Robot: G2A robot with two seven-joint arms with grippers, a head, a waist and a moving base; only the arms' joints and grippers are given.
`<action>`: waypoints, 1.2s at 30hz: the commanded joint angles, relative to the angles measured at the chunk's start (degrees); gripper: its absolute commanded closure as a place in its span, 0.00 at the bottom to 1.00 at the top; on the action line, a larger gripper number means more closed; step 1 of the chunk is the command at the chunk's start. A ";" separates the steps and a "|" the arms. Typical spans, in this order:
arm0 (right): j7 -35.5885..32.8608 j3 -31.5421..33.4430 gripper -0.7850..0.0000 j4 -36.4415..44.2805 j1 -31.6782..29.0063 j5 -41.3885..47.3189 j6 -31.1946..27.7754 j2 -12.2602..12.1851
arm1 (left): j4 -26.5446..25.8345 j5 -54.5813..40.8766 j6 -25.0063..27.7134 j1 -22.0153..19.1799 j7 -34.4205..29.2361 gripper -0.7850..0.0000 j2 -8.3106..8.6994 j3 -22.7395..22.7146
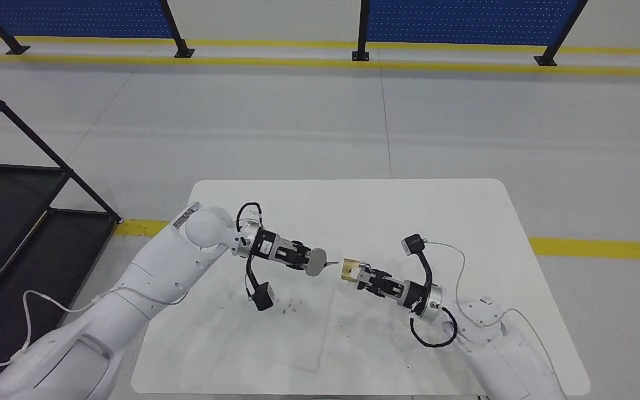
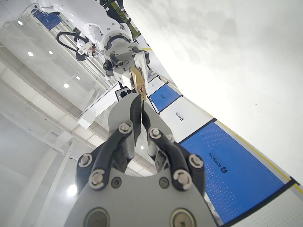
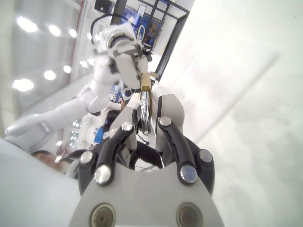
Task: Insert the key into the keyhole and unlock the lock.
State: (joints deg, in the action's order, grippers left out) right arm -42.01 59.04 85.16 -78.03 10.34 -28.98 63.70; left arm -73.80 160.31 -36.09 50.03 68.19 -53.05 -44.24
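Note:
Both grippers meet above the middle of the white table [image 1: 420,215]. The brass padlock [image 1: 350,268] is held off the table, my right gripper [image 1: 364,276] shut on it. In the right wrist view its silver shackle [image 3: 145,112] lies between my fingers and the brass body [image 3: 146,84] points away. My left gripper [image 1: 316,262] faces it, shut on the small key [image 2: 143,98]. In the left wrist view the key's tip is just short of the keyhole [image 2: 141,88] in the padlock's end face [image 2: 138,81].
A black rack [image 1: 40,215] stands on the floor left of the table. Blue barrier panels [image 1: 90,18] line the far side, beyond a yellow floor line [image 1: 300,62]. A few small dark specks [image 1: 287,306] lie on the table near the left arm.

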 commanded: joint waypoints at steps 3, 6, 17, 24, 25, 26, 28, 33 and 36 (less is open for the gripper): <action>-1.18 0.82 1.00 0.98 -0.49 -0.36 0.54 -0.32 | -1.23 0.11 -0.87 -0.02 -0.85 1.00 0.85 0.79; -2.87 1.09 1.00 1.36 -0.55 0.95 0.38 -0.45 | -2.00 0.01 -1.24 -0.19 -1.22 1.00 1.42 1.69; -9.11 1.39 1.00 0.89 0.79 4.90 1.20 -0.75 | -4.64 -1.15 -3.12 -1.44 -3.10 1.00 3.83 5.94; -11.35 1.47 1.00 0.43 1.60 6.51 1.14 -0.83 | -5.08 -4.18 -4.07 -2.83 -4.04 1.00 5.43 8.77; -11.79 1.47 1.00 0.33 1.65 6.78 0.99 -0.85 | -5.20 -4.87 -4.17 -2.99 -4.15 1.00 5.61 9.26; -12.22 1.40 1.00 0.30 1.64 7.13 0.85 -0.86 | -5.22 -5.17 -4.22 -3.29 -4.20 1.00 5.80 9.70; -12.96 1.27 1.00 0.21 1.65 7.71 0.52 -0.87 | -5.38 -5.74 -4.47 -3.80 -4.44 1.00 6.13 10.66; -14.13 0.95 1.00 0.04 1.67 8.95 -0.11 -0.87 | -5.44 -7.32 -5.25 -5.17 -5.22 1.00 6.86 13.05; -14.44 0.78 1.00 0.04 1.70 9.25 -0.50 -0.86 | -5.36 -7.91 -5.60 -6.01 -5.58 1.00 7.21 14.47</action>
State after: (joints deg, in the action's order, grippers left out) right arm -56.39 59.86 85.20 -76.34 19.53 -29.41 62.84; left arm -79.18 152.61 -41.58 44.27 62.71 -45.94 -30.24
